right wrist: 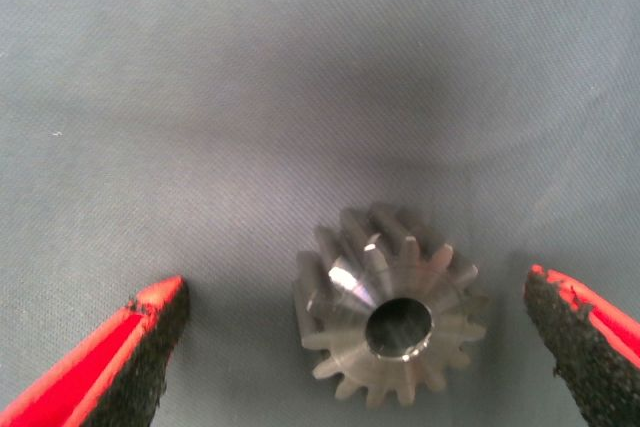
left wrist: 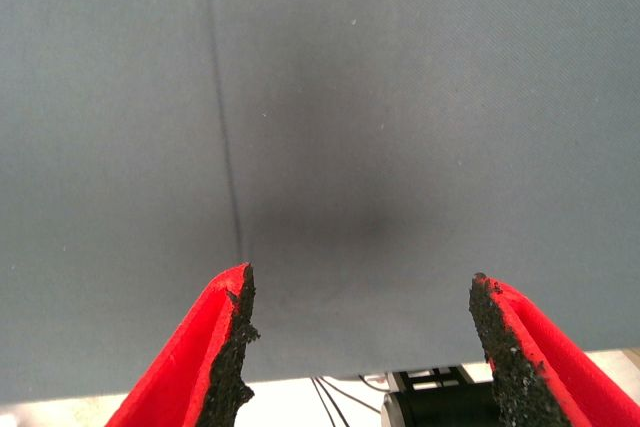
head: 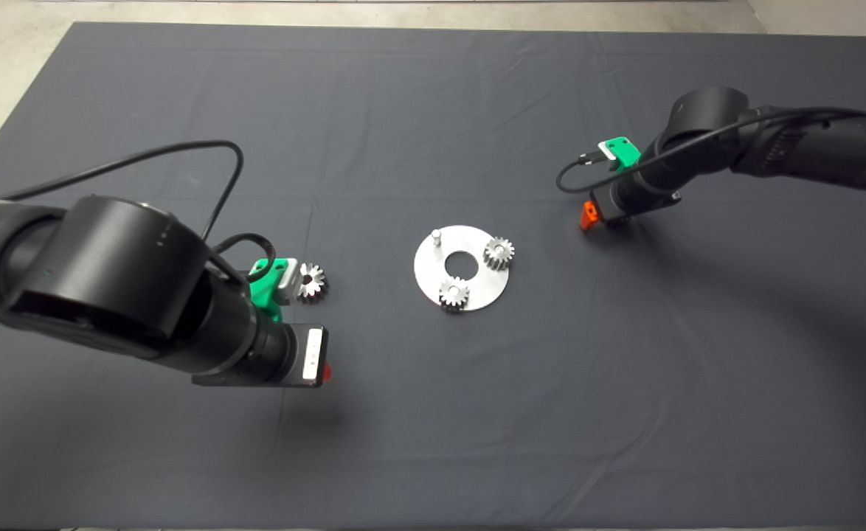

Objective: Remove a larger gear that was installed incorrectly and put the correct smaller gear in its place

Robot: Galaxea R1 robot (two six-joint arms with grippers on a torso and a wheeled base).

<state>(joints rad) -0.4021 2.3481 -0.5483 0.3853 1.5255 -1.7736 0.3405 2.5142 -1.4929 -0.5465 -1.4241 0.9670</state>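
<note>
Head view: dark mat (head: 433,442) covers the table, both black arms over it. Left arm (head: 108,295) comes in from the left edge, and the left gripper (head: 326,374) hangs above bare mat, left of and slightly nearer than the plate. Left wrist view: left gripper's fingers (left wrist: 232,347) spread wide, only cloth and one crease between the pads. Right arm (head: 772,147) comes in from the right edge, and the right gripper (head: 589,214) is low over the mat, right of and beyond the plate, apart from it. Round silver plate (head: 477,291) lies flat near mat centre, with a centre hole. Larger gear (head: 313,282), bright silver, lies on the mat off the plate, well to its left, just beside the left arm's green camera mount (head: 267,284), which partly covers it. Two small gears sit on the plate: one at the right rim (head: 499,253), one at the near rim (head: 454,294). Bare peg (head: 437,237) stands at the plate's far left. Right wrist view: smaller gear (right wrist: 385,312), dull grey, lies on the mat between the right gripper's fingers (right wrist: 150,347), which are spread with a gap on both sides, not touching it. Its bore faces up, slightly tilted toward the camera. This gear is hidden under the gripper in the head view.
</note>
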